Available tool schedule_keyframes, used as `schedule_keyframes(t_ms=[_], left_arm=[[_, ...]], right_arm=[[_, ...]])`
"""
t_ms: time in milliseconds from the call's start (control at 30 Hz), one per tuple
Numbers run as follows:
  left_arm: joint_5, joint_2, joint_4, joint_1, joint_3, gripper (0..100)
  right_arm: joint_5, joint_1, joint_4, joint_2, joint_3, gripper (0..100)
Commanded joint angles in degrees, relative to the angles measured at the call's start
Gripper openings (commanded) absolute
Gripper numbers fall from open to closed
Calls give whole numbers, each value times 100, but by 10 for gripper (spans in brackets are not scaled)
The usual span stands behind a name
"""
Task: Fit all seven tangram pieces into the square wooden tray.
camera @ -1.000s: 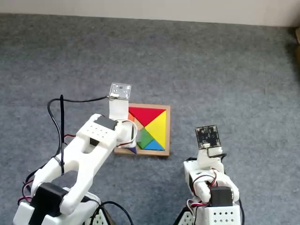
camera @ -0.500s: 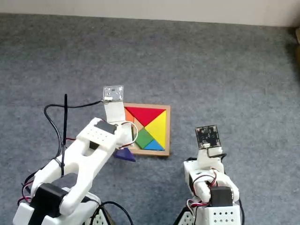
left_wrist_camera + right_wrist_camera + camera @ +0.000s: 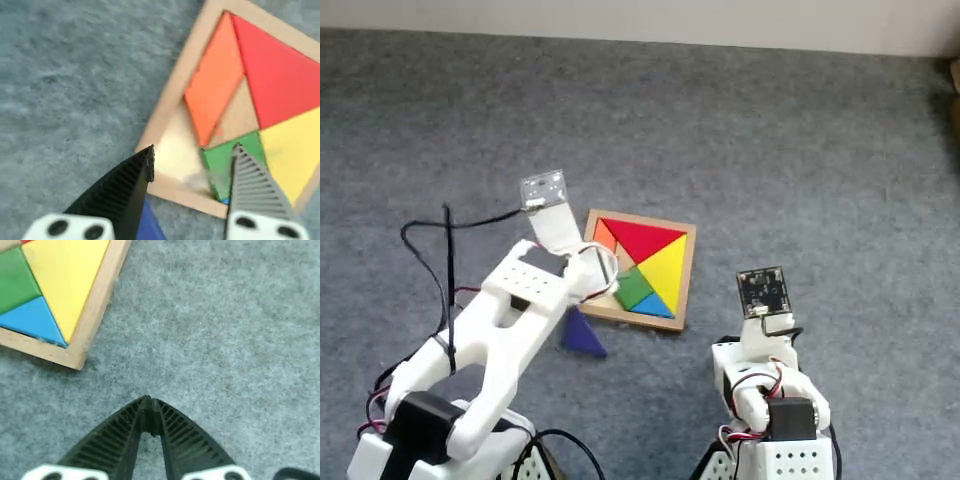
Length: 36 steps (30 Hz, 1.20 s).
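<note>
Resting nearest, right claw (image 3: 150, 407): fingers pressed together with nothing between them, low over the grey desk (image 3: 800, 150). A corner of the tray lies well apart from it.
Right arm (image 3: 770, 400): folded close to its base, wrist board (image 3: 763, 290) facing up. It stands beside the tray's right rim without touching it.
Purple triangle (image 3: 583, 335): flat on the desk outside the tray, just beside the near rim at its left end. The left arm's edge covers part of it.
Left arm (image 3: 510, 320): white body stretched toward the tray, covering the tray's near-left corner in the high view. A black cable (image 3: 448, 250) loops up beside it.
Left claw (image 3: 192, 150): fingers apart, gripping nothing, over the tray's near-left corner. The pale finger (image 3: 250, 185) overlaps the green piece. The dark finger (image 3: 120, 190) crosses the rim and hides part of the purple triangle.
Square wooden tray (image 3: 689, 275): on the desk between the two arms, turned slightly askew.
Pieces in tray: orange piece (image 3: 604, 237) along the left side, red triangle (image 3: 642, 240) at the far side, yellow triangle (image 3: 665, 270) at the right, green piece (image 3: 632, 287) and blue triangle (image 3: 655, 303) toward the near rim.
Bare wood (image 3: 175, 150): the tray floor shows in the near-left corner, between the claw's fingers.
Tan patch (image 3: 235, 115): lies between orange, red and green. Cannot tell whether it is a piece or tray floor.
Far edge: pale strip (image 3: 640, 20) beyond the desk.
</note>
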State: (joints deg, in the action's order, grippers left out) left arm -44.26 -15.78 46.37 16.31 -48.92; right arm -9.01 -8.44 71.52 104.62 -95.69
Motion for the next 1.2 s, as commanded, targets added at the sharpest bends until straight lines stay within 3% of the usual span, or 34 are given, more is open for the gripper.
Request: schedule_keyframes(t_ms=[0, 367, 567, 733, 1167], left_arm=[[-44, -207, 686, 66, 637, 280], [-26, -215, 2576, 101, 1402, 280], [53, -189, 2980, 101, 1305, 281], [431, -163, 2945, 251, 822, 282], [448, -154, 774, 242, -840, 280]], right_arm=[[18, 40, 48, 119, -857, 5], [18, 48, 48, 119, -857, 5], [18, 22, 48, 119, -857, 5], [18, 22, 48, 119, -857, 5], [18, 22, 48, 119, -857, 5]])
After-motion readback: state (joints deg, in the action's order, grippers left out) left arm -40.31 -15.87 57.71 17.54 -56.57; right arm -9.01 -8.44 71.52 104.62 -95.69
